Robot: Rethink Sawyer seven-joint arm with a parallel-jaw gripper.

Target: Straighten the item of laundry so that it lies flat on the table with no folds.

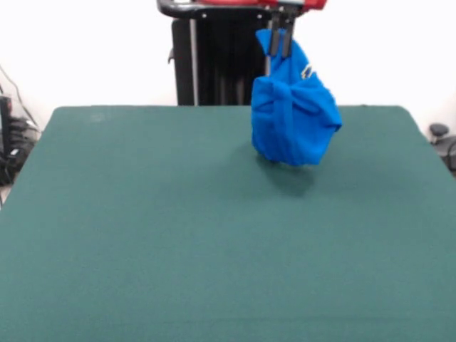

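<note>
Across the left and middle of the table point(142, 235) the green cloth carries nothing; the T-shirt point(293, 117) hangs right of centre, toward the far edge, lifted clear of the surface with its shadow lying just below it. The gripper point(280, 44) comes down from the top of the front view and its two dark fingers point(287, 43) are clenched on a pinch of blue fabric at the shirt's upper end. From there the cloth drops in a bunched, knotted-looking bundle — creases cross its middle and only a sliver of white print shows at the upper right.

It looks light and limp, a thing that sags wherever it is not held and will likely keep its wrinkles unless spread. Its long axis now runs roughly up and down, widening toward the bottom. A hem, shoulder or corner seems the better hold — which part is pinched now I cannot tell.
</note>
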